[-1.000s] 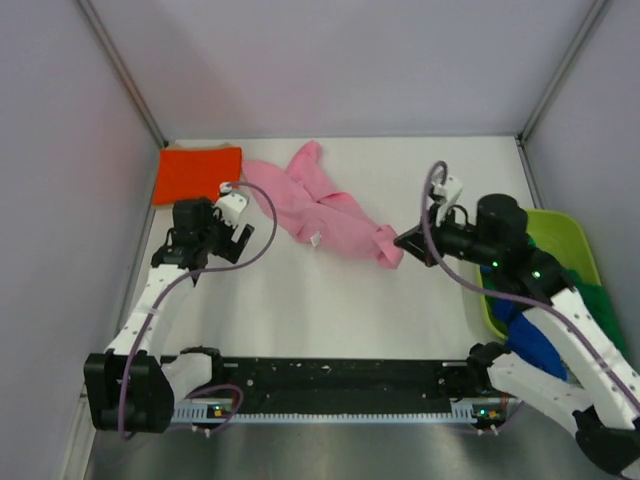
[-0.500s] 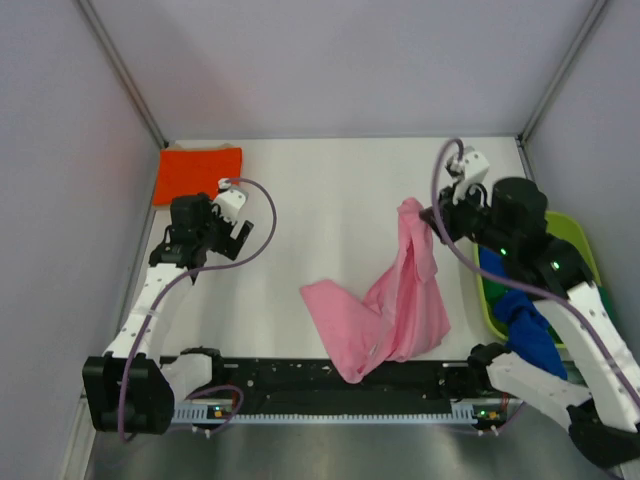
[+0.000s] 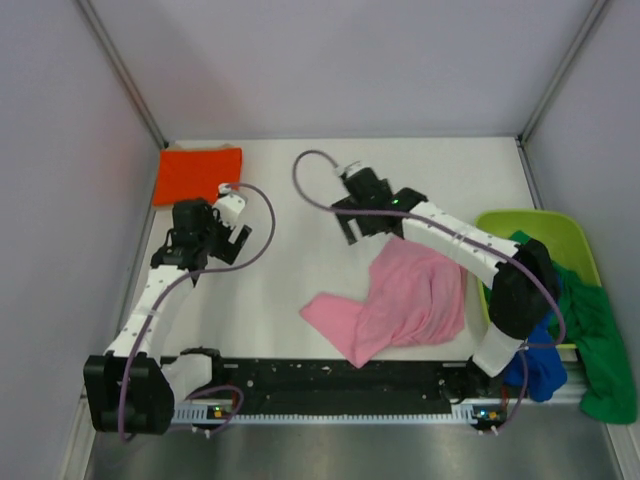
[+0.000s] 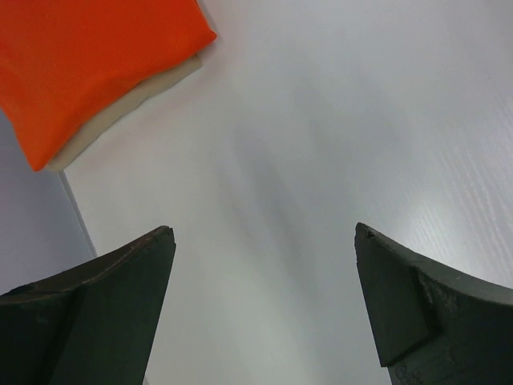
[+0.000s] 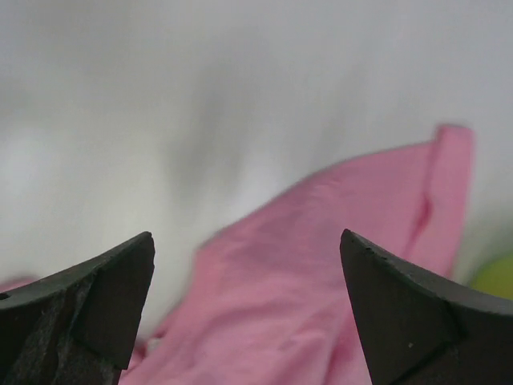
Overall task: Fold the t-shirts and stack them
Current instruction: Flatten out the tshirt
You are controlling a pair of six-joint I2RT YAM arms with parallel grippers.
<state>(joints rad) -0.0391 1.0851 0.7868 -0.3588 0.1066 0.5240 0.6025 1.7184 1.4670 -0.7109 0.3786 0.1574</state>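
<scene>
Half a second before, the right gripper [image 5: 246, 241] was up beside the lime-green tub [image 3: 540, 235] and held the light pink t-shirt [image 3: 405, 300] lifted, so that it hung down in a long fold. Now the shirt was released and lay on the table [image 3: 290, 190], in the near middle part, spread wider and flatter, with one corner pointing to the left. The right arm had swung away from the tub to the middle of the table, and its gripper was above the far edge of the pink cloth. In the right wrist view its fingers were wide apart with nothing between them, and the pink cloth was below, a little blurred. The left gripper [image 4: 263, 233] had not moved. It hovered over bare table near the left side, also spread apart and holding nothing.

The orange-red t-shirt [image 3: 197, 172] stayed folded in the far left corner, and in the left wrist view a pale cream layer [image 4: 128, 100] showed under its edge.

The tub stood at the right edge of the table. The dark green t-shirt [image 3: 590, 320] lay over its near right rim and hung outside. The royal blue t-shirt [image 3: 540, 365] was at its near end, partly hidden behind the right arm.
</scene>
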